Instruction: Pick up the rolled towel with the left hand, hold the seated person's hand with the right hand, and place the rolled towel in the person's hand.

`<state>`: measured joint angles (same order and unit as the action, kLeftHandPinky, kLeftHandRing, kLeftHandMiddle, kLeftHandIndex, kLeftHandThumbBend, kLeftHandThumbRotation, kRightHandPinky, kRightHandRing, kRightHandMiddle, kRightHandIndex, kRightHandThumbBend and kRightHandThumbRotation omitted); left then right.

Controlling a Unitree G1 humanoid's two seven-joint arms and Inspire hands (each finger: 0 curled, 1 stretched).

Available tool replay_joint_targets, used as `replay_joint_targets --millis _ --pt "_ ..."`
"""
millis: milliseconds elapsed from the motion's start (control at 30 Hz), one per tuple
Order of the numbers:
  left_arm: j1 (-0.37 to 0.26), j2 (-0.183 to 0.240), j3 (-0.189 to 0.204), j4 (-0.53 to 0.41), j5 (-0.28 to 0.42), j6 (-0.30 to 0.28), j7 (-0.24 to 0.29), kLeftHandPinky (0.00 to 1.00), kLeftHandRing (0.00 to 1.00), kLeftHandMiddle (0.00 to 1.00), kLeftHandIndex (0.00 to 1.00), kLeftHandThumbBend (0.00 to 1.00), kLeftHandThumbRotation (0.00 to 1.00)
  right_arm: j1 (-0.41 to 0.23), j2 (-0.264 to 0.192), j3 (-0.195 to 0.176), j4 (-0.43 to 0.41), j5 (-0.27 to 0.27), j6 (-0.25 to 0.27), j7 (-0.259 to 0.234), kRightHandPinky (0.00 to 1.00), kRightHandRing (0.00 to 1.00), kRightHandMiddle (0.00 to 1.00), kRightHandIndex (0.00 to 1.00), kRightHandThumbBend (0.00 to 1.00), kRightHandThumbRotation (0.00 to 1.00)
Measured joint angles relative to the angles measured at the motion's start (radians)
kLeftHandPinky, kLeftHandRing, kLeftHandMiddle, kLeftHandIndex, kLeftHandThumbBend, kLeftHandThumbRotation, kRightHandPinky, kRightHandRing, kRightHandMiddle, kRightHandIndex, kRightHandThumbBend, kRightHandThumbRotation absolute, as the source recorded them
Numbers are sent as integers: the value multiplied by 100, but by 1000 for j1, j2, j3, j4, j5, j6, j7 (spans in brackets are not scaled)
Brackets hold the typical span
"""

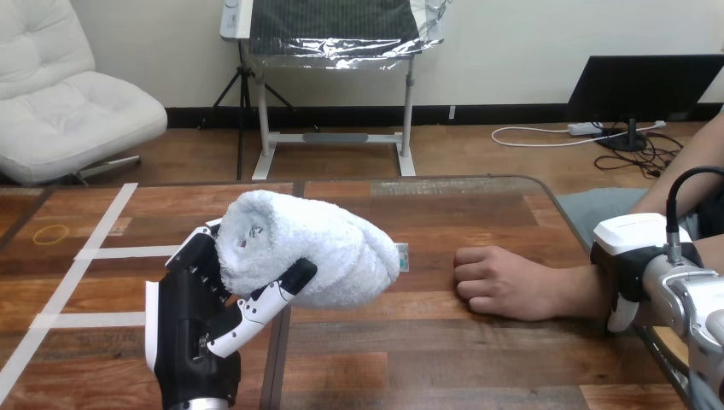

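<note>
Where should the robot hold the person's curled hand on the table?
Probably at the wrist, from the right, where the robot's right hand is: the person's hand lies curled on the wooden table, forearm running rightward, so the wrist is nearest.

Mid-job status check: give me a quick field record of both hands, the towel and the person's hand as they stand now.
left hand: fingers and thumb curled round the rolled towel, held above the table
rolled towel: white, in the left hand, apart from the person's hand
person's hand: closed in a fist, resting on the table at the view's right, holding nothing
right hand: at the person's forearm, just behind the wrist; grip cannot be told
towel in person's hand: not yet
</note>
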<state>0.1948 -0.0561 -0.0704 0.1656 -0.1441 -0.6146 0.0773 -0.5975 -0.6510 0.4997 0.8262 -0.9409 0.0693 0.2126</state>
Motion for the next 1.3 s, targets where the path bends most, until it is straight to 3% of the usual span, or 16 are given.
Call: replay_joint_targets --millis 233,500,800,1300 --pt "0 0 4 0 13 22 2 53 49 49 53 69 1 2 1 0 2 20 3 -28 26 36 49 61 68 3" --pt "-4 0 7 4 32 36 2 51 49 49 53 70 4 13 -1 -1 1 43 2 -79 22 31 43 51 65 0" --pt "-35 2 10 26 34 94 3 53 50 49 53 73 7 44 -11 -9 -12 73 -6 -151 21 30 40 45 66 0" --pt "-125 3 10 131 35 174 14 52 49 48 52 74 7 128 -50 -59 -140 101 14 -157 13 22 31 35 66 0"
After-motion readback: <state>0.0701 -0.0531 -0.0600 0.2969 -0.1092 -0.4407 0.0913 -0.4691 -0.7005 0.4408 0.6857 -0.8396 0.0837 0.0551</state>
